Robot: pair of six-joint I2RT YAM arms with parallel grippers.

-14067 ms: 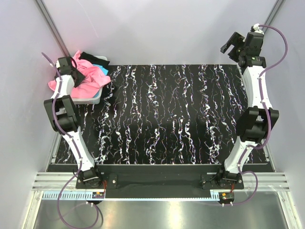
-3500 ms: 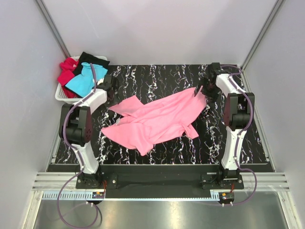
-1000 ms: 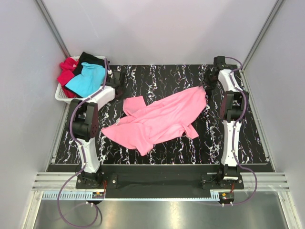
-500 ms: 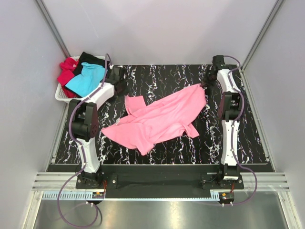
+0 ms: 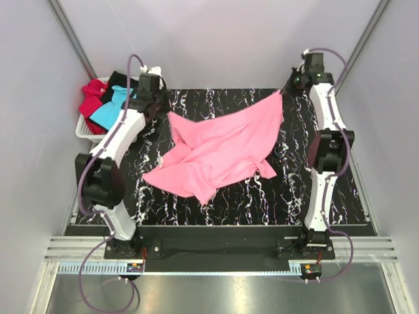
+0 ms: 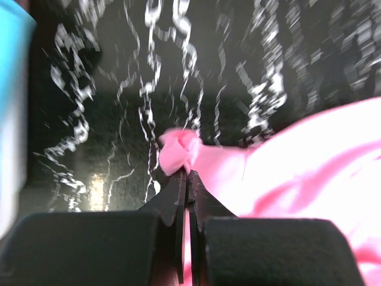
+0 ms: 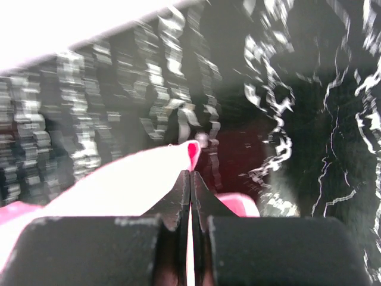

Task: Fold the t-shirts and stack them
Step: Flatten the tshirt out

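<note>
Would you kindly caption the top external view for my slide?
Left gripper and right gripper hold the pink t-shirt by two corners over the black marbled table.

No text, number, brand or sign is legible in any of the three views. The pink t-shirt (image 5: 222, 147) shows only plain cloth on its visible faces, and both wrist views are motion-blurred. The pale blue strip (image 5: 196, 268) along the metal rail (image 5: 216, 252) at the near edge of the bench carries fine dark ticks, too small to read.
</note>
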